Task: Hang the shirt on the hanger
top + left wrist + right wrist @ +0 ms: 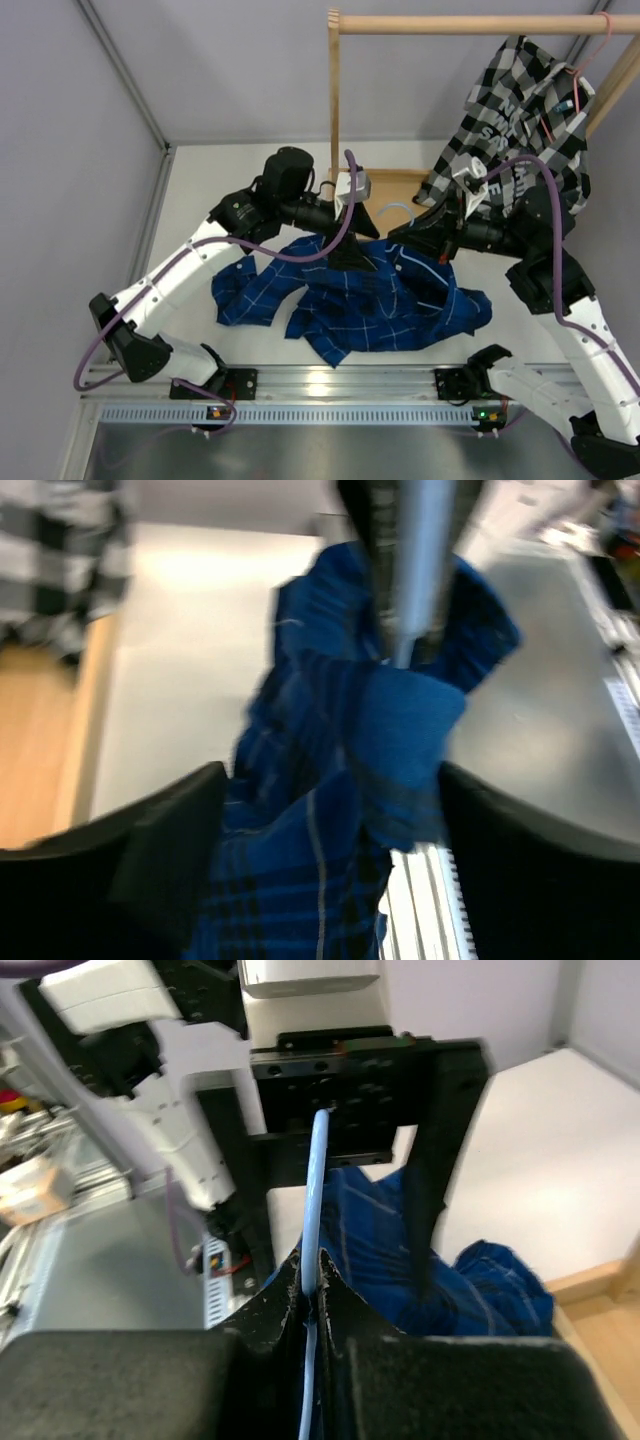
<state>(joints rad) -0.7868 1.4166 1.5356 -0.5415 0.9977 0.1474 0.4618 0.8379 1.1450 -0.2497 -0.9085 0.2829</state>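
Nearest of all is my right hand (312, 1265), shut tight on the thin wire of the light-blue hanger (318, 1180), which runs up from the pinch toward my left hand (330, 775) facing it. That left hand stands partly wide, with blue cloth bunched between its fingers (170, 830); whether it grips the cloth I cannot tell. The shirt (390, 300) lies crumpled in the middle of the bench (220, 185), toward the near edge, with a fold raised to the two hands above it. It is not on the hanger yet.

I judge the step to be feeding one hanger arm into the shirt. To do it well I should hold the right pinch firm so the wire cannot swivel. I should find the collar or a shoulder opening rather than a random fold. Then I should slide the wire in slowly while the left hand spreads the cloth instead of dragging the heap.

Counted: two shirts, the blue one and a black-and-white checked shirt (515, 100) hanging at the far right corner; two hangers, the light-blue one and a pink hanger (598, 40); one wooden rack (470, 22); two hands.
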